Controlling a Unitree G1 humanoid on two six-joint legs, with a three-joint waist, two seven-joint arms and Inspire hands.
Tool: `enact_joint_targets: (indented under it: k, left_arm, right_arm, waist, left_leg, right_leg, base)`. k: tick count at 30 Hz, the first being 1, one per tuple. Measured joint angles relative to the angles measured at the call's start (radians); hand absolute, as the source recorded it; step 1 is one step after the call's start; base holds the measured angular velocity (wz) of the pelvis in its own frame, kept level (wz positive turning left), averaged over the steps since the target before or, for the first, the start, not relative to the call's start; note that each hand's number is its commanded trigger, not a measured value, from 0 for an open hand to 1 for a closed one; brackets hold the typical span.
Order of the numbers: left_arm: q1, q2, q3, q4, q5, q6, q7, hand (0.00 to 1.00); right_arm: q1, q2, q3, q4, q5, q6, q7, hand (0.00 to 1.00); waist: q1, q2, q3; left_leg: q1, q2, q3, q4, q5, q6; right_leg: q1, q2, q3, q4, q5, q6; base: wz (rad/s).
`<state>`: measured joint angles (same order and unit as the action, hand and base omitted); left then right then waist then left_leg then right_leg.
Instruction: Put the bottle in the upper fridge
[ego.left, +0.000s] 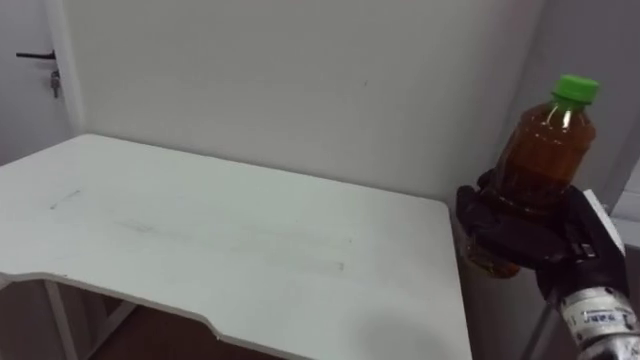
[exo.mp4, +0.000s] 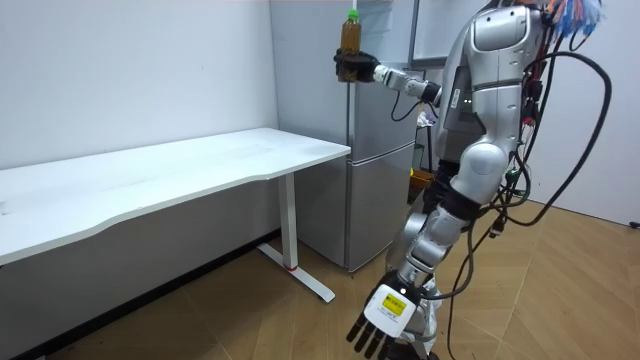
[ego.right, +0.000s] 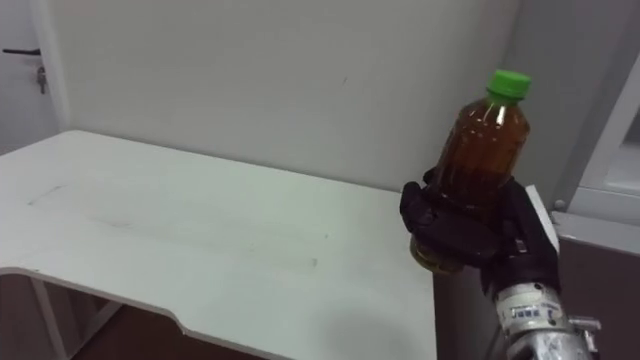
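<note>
Bottle (ego.left: 540, 150) is sitting upright in my right hand (ego.left: 530, 240), fingers clamping its lower half, at three o'clock off the bench (ego.left: 200, 240). I am carrying it; next, I reckon, is reaching the fridge (exo.mp4: 385, 140) and putting the bottle in through its open upper door.

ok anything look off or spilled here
Nothing stands out. The bottle sits upright in the right hand, green cap on, no spill on the white table. The left hand hangs open low at its side.
</note>
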<state>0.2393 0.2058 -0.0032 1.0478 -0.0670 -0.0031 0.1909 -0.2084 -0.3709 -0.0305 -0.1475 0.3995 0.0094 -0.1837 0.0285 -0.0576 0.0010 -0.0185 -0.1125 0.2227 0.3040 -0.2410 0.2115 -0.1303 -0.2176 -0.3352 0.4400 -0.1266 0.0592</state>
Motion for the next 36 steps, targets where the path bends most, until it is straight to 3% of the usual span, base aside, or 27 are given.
enact_joint_targets:
  k: [1,3,4,5,8,18,25,27,32,34,36]
  left_arm:
    - [0.001,0.004,0.001,0.01,0.003,-0.001,0.0,0.0]
    - [0.007,0.009,0.013,0.03,0.006,-0.005,0.001,0.0]
    - [0.012,0.009,0.037,0.038,0.013,-0.005,0.001,0.0]
    - [0.018,0.013,0.045,0.041,0.016,-0.005,0.002,0.0]
    - [0.044,0.014,0.065,0.052,0.036,-0.005,0.001,0.0]
    - [0.081,0.011,0.069,0.053,0.062,-0.011,0.002,0.0]
    - [0.083,0.009,0.07,0.054,0.081,-0.014,0.003,0.0]
    - [0.084,0.009,0.079,0.053,0.081,-0.018,0.003,0.0]
    - [0.085,0.009,0.08,0.053,0.082,-0.024,0.004,0.0]
    - [0.085,0.006,0.079,0.053,0.082,-0.029,0.004,0.0]
    - [0.085,0.007,0.08,0.053,0.088,-0.029,0.004,0.0]
  right_arm:
    - [0.0,-0.007,-0.008,-0.014,-0.009,0.0,-0.002,1.0]
    - [0.0,-0.025,-0.025,-0.036,-0.01,0.0,-0.001,1.0]
    - [0.0,-0.027,-0.039,-0.047,-0.011,0.0,-0.001,1.0]
    - [0.0,-0.032,-0.052,-0.058,-0.011,-0.001,-0.002,1.0]
    - [0.001,-0.049,-0.105,-0.079,-0.009,-0.004,-0.002,1.0]
    - [0.015,-0.062,-0.233,-0.154,-0.011,-0.02,-0.062,1.0]
    - [0.023,-0.063,-0.305,-0.161,-0.012,-0.036,-0.131,1.0]
    - [0.031,-0.063,-0.318,-0.161,-0.012,-0.037,-0.148,1.0]
    - [0.034,-0.063,-0.321,-0.161,-0.011,-0.038,-0.177,1.0]
    - [0.035,-0.063,-0.321,-0.161,-0.009,-0.039,-0.179,1.0]
    - [0.035,-0.063,-0.321,-0.161,-0.002,-0.039,-0.189,1.0]
  waist:
    - [-0.004,0.0,-0.0002]
    - [-0.003,-0.004,-0.0029]
    - [-0.004,-0.005,-0.0023]
    - [-0.01,-0.005,-0.0025]
    - [-0.033,-0.014,-0.006]
    - [-0.101,-0.023,-0.0093]
    - [-0.117,-0.021,-0.009]
    - [-0.118,-0.021,-0.0093]
    - [-0.13,-0.024,-0.0104]
    - [-0.131,-0.024,-0.0103]
    - [-0.131,-0.022,-0.0098]
  left_leg:
    - [0.012,0.001,0.001,-0.004,-0.004,-0.007]
    - [0.018,0.007,0.012,-0.004,-0.016,-0.046]
    - [0.024,0.016,0.017,-0.005,-0.026,-0.089]
    - [0.029,0.027,0.018,-0.008,-0.029,-0.105]
    - [0.038,0.038,0.025,-0.016,-0.029,-0.106]
    - [0.065,0.066,0.043,-0.037,-0.051,-0.145]
    - [0.089,0.071,0.05,-0.061,-0.05,-0.149]
    - [0.099,0.071,0.051,-0.076,-0.045,-0.159]
    - [0.102,0.085,0.06,-0.083,-0.042,-0.16]
    - [0.103,0.091,0.069,-0.087,-0.034,-0.147]
    - [0.105,0.098,0.077,-0.098,-0.026,-0.102]
  right_leg:
    - [0.012,0.009,0.011,-0.012,0.0,0.0]
    - [0.015,0.014,0.014,-0.018,0.004,-0.005]
    - [0.028,0.029,0.016,-0.048,0.018,-0.013]
    - [0.042,0.047,0.016,-0.077,0.035,-0.016]
    - [0.058,0.065,0.01,-0.127,0.059,-0.014]
    - [0.079,0.102,0.034,-0.149,0.045,-0.011]
    - [0.094,0.117,0.036,-0.166,0.021,-0.014]
    - [0.095,0.12,0.037,-0.167,0.019,-0.016]
    - [0.095,0.137,0.038,-0.167,0.01,-0.032]
    - [0.094,0.143,0.037,-0.167,0.008,-0.035]
    - [0.093,0.152,0.034,-0.167,0.007,-0.04]
  base:
    - [-0.15]
    - [-0.22]
    - [-0.24]
    - [-0.19]
    - [-0.03]
    - [-0.08]
    - [-0.11]
    - [-0.06]
    - [-0.06]
    - [-0.12]
    - [-0.09]
